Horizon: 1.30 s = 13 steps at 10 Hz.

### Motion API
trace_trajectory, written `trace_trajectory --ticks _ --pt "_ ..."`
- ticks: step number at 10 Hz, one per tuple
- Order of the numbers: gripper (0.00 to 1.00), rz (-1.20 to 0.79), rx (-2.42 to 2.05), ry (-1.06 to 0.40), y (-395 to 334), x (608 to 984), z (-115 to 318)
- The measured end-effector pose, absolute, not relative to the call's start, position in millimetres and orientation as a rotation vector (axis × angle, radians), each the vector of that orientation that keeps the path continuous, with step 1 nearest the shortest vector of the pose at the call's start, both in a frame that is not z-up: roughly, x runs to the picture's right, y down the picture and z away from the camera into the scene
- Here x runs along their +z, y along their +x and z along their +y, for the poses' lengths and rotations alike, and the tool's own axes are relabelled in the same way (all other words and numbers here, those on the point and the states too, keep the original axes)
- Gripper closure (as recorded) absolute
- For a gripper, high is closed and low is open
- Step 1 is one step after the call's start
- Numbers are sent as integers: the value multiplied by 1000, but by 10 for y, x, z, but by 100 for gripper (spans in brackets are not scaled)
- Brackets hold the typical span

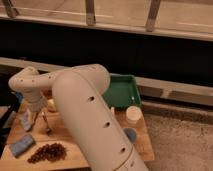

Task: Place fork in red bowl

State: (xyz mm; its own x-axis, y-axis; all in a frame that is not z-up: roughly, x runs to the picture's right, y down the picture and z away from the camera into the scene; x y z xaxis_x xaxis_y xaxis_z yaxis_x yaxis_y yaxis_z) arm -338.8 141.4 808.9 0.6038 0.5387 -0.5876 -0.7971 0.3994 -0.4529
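My gripper (pixel 36 121) hangs at the left of the wooden table (pixel 70 142), just above its surface, at the end of the big white arm (pixel 85 110). Right behind it, a small orange-and-pale patch (pixel 50 104) peeks out from under the arm; it is a round fruit, partly hidden. A slim pale piece (pixel 46 125) reaches down to the table under the gripper. I cannot tell whether it is the fork. No fork shows clearly anywhere else.
A blue sponge-like block (pixel 22 145) and a dark bunch of grapes (pixel 47 152) lie at the table's front left. A green tray (pixel 121 91) sits at the back right, with a white cup (pixel 133 115) and a blue round thing (pixel 130 134) in front of it.
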Motion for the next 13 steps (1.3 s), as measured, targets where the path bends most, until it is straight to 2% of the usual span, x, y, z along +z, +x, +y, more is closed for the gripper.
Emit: trace_trajectory --ticks 2,6,13 --pt "20 381 871 -784 -3396 8095 1426" --pt "20 443 872 -822 -3342 8349 1665" --pt "20 491 877 -846 -3340 8424 1779"
